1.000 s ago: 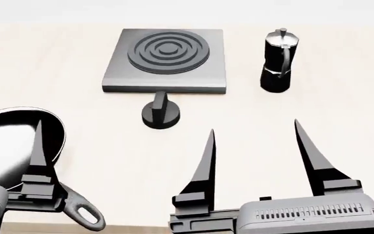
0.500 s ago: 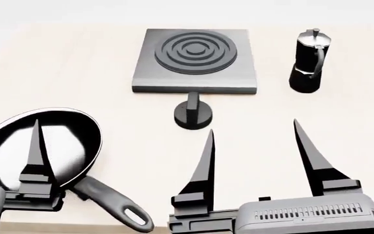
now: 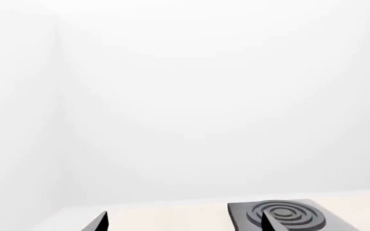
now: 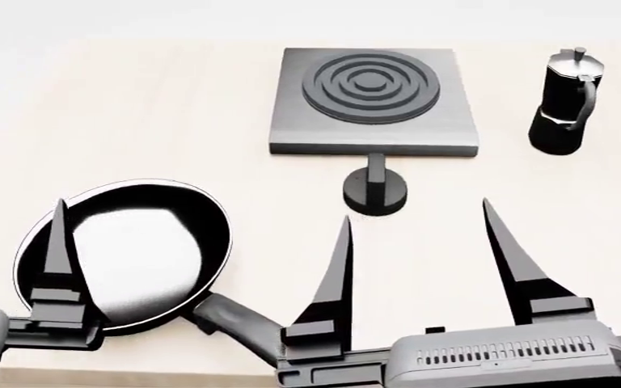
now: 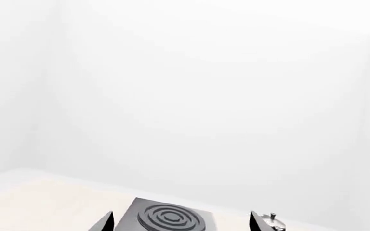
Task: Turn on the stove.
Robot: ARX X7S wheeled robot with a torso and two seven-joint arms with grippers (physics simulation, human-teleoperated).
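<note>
the stove [image 4: 373,101] sits flat at the far side of the worktop [image 4: 159,113], and its small black knob [image 4: 374,191] sits just in front of it, untouched. the right tool [image 4: 413,217] is spread wide, holding nothing, with the knob ahead of its tips. the left tool [image 4: 61,242] hangs over the frying pan [image 4: 127,255]; both fingers show, and it is spread. the right tool could miss the ridge and slip. reaching wide could bump the moka pot [image 4: 562,101].
</note>
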